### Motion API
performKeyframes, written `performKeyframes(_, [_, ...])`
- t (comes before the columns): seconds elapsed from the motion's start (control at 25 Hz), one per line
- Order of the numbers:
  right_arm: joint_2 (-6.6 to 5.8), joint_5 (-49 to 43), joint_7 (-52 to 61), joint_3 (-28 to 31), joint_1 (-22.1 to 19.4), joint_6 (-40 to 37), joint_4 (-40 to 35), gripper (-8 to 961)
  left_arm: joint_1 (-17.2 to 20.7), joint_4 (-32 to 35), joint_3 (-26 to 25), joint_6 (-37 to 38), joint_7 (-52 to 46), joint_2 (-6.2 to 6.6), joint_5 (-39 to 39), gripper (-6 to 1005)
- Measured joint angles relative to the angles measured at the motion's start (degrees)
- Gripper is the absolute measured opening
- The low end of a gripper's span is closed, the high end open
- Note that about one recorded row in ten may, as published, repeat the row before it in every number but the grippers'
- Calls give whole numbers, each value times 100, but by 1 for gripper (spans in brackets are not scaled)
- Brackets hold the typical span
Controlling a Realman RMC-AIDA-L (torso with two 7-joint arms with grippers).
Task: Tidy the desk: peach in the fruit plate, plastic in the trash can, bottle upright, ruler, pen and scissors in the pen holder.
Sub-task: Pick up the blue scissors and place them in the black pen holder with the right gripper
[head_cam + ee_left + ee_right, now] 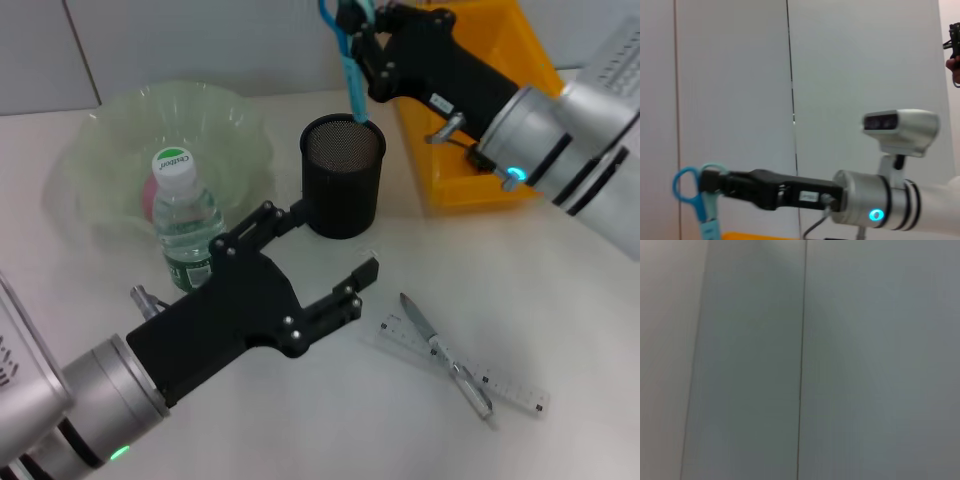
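Right gripper: clamped on scissors — blades hang near-vertical, tip at the rim of pen holder.
Key relation: cup sits directly below; drop looks straight down.
Left gripper: fingers spread, idle nr bottle.

green "chobest"-like word on bottle cap

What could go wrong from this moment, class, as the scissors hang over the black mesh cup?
1. The right claw holds the scissors tilted, tip at the pen holder rim; released now, they might catch the rim and fall outside.
2. The open left claw hovers between the upright bottle and the pen holder; a careless swing could topple the bottle.
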Motion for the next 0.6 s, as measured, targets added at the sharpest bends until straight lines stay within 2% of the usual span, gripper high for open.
performKeyframes(0.6, [9,-16,-125,-108,74,472,158,124,-123,-214,9,-168,3,-15,17,784])
